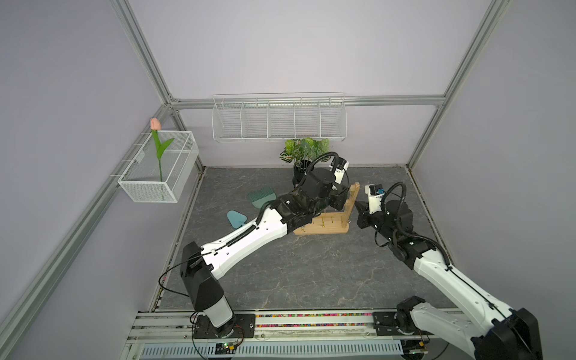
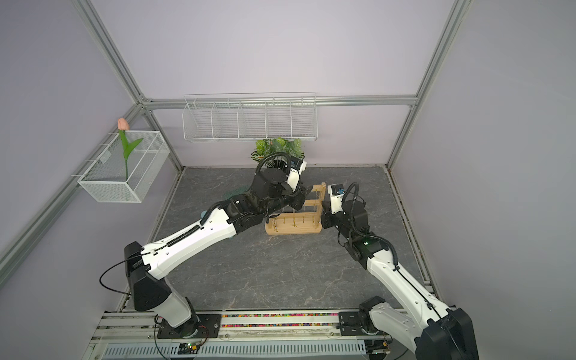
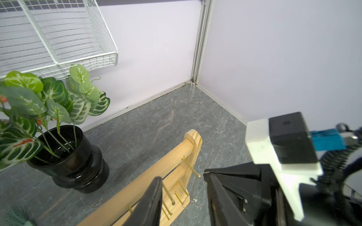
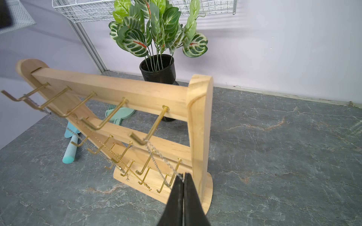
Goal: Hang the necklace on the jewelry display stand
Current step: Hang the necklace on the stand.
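Our right gripper (image 4: 183,177), pinching the necklace (image 4: 163,159) hooked on the jewelry display stand (image 4: 199,117), could tug it off if we retreat clamped; left gripper (image 3: 182,178) fingers spread.

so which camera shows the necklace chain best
Right wrist view: the silver necklace runs clearly from a top hook into the shut right pincer. Left wrist view catches only a short bit; in both top views it's too fine.

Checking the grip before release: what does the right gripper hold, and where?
The right gripper pinches the necklace by its silver chain, on the stretch hanging from a top-row hook.
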Robot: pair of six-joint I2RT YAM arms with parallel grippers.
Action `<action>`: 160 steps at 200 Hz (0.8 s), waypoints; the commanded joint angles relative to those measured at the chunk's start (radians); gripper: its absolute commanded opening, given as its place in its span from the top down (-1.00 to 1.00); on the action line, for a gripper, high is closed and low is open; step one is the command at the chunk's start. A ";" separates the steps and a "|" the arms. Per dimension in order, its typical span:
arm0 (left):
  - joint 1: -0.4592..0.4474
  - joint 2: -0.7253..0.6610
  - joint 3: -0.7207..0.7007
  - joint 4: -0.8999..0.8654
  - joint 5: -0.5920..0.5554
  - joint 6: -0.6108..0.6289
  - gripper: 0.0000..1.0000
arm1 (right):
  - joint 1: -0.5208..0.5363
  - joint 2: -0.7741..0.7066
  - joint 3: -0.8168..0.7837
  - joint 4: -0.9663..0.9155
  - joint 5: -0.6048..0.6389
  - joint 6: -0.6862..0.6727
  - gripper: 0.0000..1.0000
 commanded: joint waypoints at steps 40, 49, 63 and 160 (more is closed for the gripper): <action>-0.019 -0.107 -0.448 0.209 -0.005 -0.278 0.22 | -0.010 0.026 -0.021 0.035 -0.011 -0.004 0.87; -0.028 -0.087 -0.495 0.278 -0.007 -0.293 0.21 | -0.011 0.024 -0.025 0.038 -0.009 -0.004 0.87; -0.057 -0.054 -0.545 0.392 -0.036 -0.282 0.18 | -0.011 0.022 -0.031 0.039 -0.006 -0.002 0.87; -0.119 0.230 -0.579 0.911 -0.291 -0.292 0.19 | -0.013 0.031 -0.057 0.049 -0.010 0.018 0.87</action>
